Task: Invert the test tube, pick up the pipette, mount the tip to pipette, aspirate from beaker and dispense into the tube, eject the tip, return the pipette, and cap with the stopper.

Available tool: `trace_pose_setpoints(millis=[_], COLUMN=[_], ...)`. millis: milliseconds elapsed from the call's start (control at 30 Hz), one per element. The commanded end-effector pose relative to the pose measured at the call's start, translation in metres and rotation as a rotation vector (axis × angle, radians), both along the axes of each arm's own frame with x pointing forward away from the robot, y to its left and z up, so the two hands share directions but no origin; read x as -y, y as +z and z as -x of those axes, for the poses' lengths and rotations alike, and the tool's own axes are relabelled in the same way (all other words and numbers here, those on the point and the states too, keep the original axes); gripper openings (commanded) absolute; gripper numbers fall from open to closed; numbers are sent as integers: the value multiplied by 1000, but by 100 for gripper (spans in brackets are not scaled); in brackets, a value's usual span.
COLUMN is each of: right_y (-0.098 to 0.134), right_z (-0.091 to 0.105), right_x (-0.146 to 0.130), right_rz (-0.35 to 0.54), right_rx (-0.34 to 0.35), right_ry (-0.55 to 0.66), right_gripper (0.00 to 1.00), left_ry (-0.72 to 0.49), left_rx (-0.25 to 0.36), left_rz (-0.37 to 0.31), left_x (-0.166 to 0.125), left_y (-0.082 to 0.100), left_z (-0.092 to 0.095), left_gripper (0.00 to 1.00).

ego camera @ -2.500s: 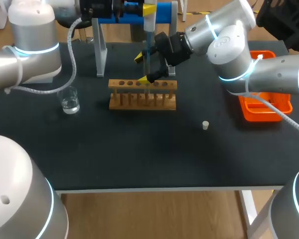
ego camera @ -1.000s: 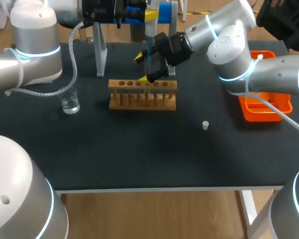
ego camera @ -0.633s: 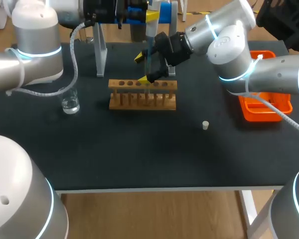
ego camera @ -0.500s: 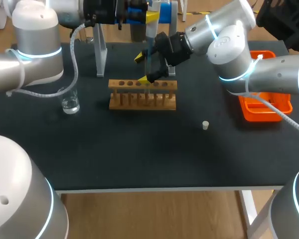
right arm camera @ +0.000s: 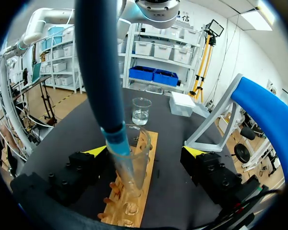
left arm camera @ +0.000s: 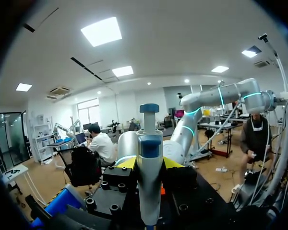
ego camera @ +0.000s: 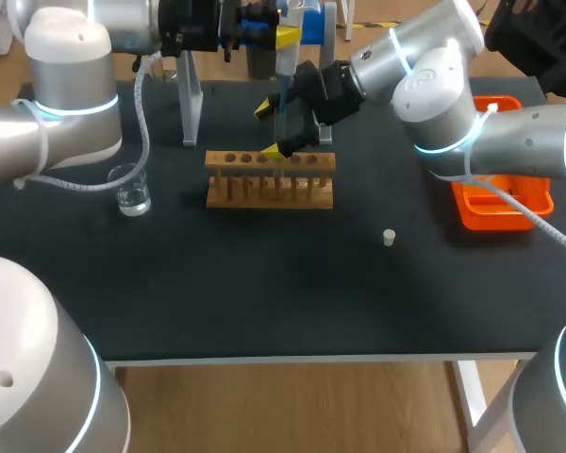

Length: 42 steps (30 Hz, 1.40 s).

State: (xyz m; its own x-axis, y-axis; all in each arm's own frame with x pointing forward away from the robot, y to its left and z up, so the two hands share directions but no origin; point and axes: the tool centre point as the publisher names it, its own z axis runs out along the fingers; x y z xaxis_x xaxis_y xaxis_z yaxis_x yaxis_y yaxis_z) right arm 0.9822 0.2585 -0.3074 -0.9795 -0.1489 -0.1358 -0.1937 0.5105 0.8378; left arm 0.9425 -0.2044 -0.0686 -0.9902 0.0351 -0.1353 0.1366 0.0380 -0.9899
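My left gripper (ego camera: 284,36) hangs above the wooden rack (ego camera: 269,181) and is shut on the white and blue pipette (left arm camera: 149,158), one yellow finger (left arm camera: 126,163) on each side of its body. The pipette's blue shaft (right arm camera: 103,72) runs down, and its tip sits inside the mouth of the clear test tube (right arm camera: 133,160) standing in the rack (right arm camera: 132,201). My right gripper (right arm camera: 145,150) is open, its fingers wide on either side of the tube and apart from it. The water beaker (ego camera: 132,189) stands left of the rack. A small white stopper (ego camera: 389,237) lies to the rack's right.
The blue pipette stand (ego camera: 313,24) with grey legs (ego camera: 189,94) rises behind the rack. An orange tray (ego camera: 502,206) sits at the right edge under my right arm. The beaker (right arm camera: 141,111) shows beyond the rack in the right wrist view.
My left arm's elbow has drifted slightly to the right while the pipette stays over the tube. The right arm has not moved.
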Motion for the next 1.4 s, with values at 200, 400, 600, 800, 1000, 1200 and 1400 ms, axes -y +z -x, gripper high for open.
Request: trace_pose_setpoints(millis=[200, 400, 600, 800, 1000, 1200, 1400], right_y=[0, 0, 0, 0, 0, 0, 0], right_z=[-2, -2, -2, -2, -2, -2, -2], right_x=[1, 1, 1, 1, 1, 1, 1], right_rz=[2, 2, 2, 2, 2, 2, 2], right_rx=[-3, -3, -3, -3, -3, -3, -3], right_ry=[6, 6, 6, 6, 6, 6, 6], right_gripper=[100, 100, 100, 100, 100, 100, 100], left_ry=[6, 12, 16, 18, 18, 14, 19], left_rx=[0, -6, -8, -7, -7, -14, -37], left_rz=[6, 17, 22, 23, 26, 33, 35], left_x=[0, -2, -3, -4, -4, -3, -3], left_y=[-3, -7, -8, -8, -7, -6, -7], left_z=[1, 0, -1, -1, -2, -1, -1], left_gripper=[0, 0, 0, 0, 0, 0, 0])
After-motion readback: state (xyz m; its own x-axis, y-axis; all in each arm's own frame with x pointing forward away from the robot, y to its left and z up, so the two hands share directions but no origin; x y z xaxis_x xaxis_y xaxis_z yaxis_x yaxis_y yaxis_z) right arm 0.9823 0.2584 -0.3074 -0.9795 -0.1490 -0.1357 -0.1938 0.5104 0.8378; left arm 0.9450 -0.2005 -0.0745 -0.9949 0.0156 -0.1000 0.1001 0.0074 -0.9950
